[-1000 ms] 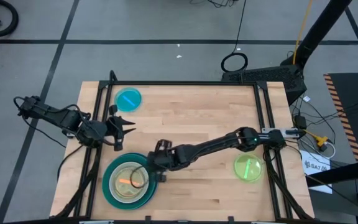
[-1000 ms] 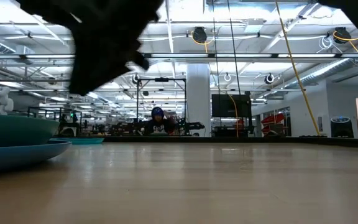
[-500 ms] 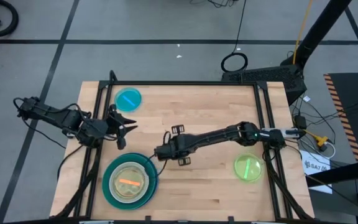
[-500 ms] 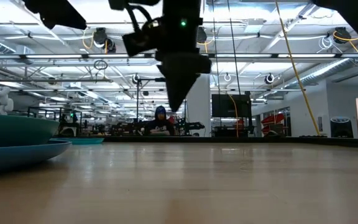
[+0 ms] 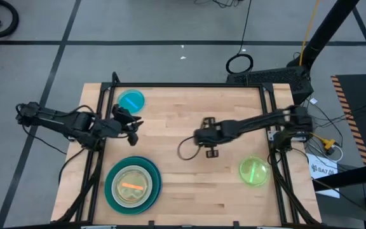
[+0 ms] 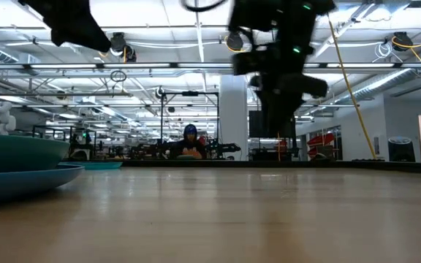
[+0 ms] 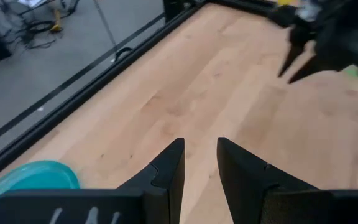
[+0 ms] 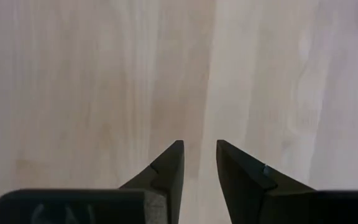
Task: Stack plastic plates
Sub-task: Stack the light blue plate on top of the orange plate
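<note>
On table (image 5: 189,105): stacked plates (image 5: 132,186) front-left, cyan plate (image 5: 131,101) back-left, green plate (image 5: 253,172) right. Light, stiff, slick; best pinched at rim. Both jaws narrowly parted, empty.

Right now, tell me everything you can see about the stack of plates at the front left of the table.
The stack of plates sits flat on the wooden table near its front left corner. A large teal plate forms the outer ring, with a blue rim showing at its right edge. Inside lies a paler, yellowish plate with an orange streak at its centre. They look like smooth plastic, nested neatly. No gripper touches them; both arms are away from the stack.
</note>
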### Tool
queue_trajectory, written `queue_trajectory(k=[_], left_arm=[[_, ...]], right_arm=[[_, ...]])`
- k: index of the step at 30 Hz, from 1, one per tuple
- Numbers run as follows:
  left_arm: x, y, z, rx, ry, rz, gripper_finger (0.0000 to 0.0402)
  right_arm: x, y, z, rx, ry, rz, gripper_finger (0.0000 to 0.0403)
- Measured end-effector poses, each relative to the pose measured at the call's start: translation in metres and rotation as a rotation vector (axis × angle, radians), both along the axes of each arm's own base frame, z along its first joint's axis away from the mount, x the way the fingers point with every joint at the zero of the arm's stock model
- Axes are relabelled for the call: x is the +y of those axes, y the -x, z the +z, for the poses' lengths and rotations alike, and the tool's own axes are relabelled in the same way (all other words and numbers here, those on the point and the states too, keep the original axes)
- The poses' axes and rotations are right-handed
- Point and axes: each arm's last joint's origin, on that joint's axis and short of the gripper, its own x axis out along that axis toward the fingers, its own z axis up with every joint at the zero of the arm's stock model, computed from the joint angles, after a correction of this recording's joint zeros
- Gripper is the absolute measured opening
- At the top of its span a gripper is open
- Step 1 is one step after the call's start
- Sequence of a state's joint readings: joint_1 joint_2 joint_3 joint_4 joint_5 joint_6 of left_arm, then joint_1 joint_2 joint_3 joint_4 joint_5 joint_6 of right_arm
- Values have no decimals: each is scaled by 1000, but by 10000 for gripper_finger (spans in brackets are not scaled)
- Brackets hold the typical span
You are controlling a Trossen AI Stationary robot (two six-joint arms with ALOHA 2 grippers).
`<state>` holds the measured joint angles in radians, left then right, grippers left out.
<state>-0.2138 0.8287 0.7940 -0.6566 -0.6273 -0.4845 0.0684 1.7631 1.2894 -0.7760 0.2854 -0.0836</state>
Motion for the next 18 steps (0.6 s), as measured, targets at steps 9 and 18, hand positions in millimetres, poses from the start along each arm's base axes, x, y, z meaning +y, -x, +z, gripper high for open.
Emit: queue_trajectory(k=[9,18], left_arm=[[32,-33,-17,70,62,108,102],[87,-44,-23,285,129,250,102]], right_arm=[[-25,67,-12,-465,5,-41,71],[-40,87,30,-710,128,46,50]])
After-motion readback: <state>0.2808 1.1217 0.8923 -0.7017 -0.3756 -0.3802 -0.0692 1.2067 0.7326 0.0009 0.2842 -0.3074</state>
